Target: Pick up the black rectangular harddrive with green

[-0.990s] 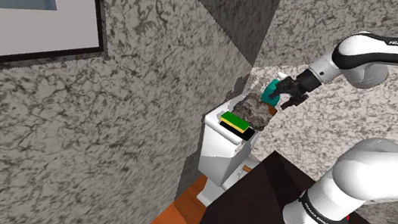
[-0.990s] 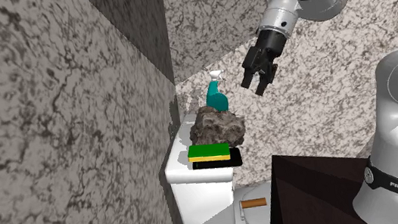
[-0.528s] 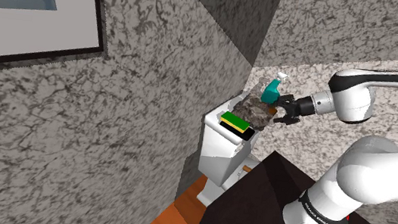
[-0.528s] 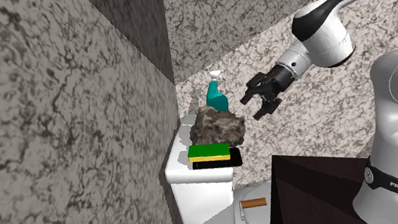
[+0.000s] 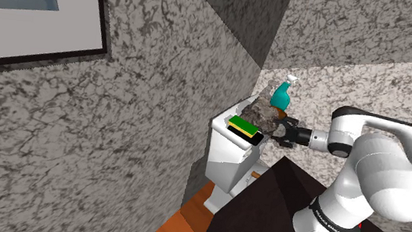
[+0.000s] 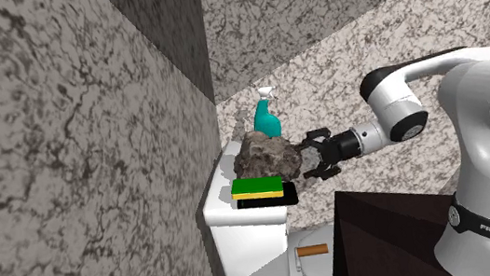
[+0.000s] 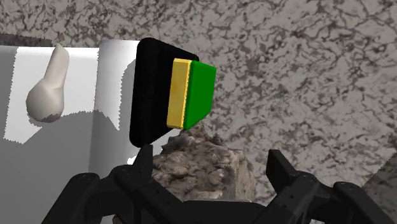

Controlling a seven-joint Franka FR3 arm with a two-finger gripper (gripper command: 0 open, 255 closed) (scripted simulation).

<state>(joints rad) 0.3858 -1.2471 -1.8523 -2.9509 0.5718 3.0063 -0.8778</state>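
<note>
Sitting on 1 tank [image 6: 242,236]: 1 harddrive [image 6: 263,190], 1 rock [image 6: 271,156], 1 bottle [image 6: 266,119].

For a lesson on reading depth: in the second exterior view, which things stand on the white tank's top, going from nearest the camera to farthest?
black rectangular hard drive with green and yellow layers → rough grey-brown rock → teal spray bottle with a white nozzle

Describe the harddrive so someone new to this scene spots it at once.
Find the white toilet tank against the speckled wall. On its lid sit a teal spray bottle, a rough rock and the harddrive. It is the flat black slab topped with yellow and green.
</note>
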